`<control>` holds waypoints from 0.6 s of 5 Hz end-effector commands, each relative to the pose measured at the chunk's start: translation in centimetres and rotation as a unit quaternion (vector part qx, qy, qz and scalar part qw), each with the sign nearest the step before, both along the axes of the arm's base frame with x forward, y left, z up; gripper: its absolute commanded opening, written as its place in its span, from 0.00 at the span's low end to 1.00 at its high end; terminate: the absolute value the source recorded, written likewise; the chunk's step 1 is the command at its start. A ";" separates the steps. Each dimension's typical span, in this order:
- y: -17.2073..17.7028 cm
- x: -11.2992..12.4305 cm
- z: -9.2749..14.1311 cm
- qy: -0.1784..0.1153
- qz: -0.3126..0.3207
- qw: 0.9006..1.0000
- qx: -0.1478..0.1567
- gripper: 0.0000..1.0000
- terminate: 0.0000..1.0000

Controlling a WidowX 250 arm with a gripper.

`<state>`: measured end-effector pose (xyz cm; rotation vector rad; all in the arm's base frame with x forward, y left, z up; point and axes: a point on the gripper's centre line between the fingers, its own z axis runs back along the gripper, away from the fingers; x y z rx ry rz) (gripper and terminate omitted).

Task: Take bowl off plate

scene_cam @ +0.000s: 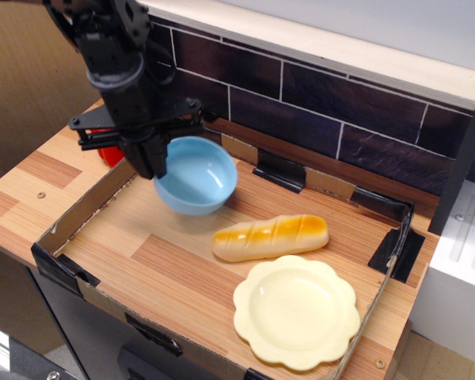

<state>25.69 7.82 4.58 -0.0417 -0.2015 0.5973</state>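
The light blue bowl (196, 175) hangs tilted above the back left of the tray, held by its left rim. My gripper (152, 162) is shut on that rim, and the black arm rises from it to the upper left. The pale yellow scalloped plate (297, 311) lies empty on the tray floor at the front right, well apart from the bowl.
A bread roll (271, 236) lies between bowl and plate. A red pepper (108, 150) stands behind the arm outside the cardboard tray wall (87, 207). A dark brick wall (340, 115) runs along the back. A white appliance (461, 269) stands at the right.
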 end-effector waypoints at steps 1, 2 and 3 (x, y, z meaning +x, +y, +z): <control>2.3 1.7 -0.1 -0.008 0.038 0.999 0.032 0.00 0.00; 2.1 1.7 0.0 0.001 0.041 0.998 0.040 1.00 0.00; 1.8 1.3 1.2 -0.004 0.056 0.998 0.042 1.00 0.00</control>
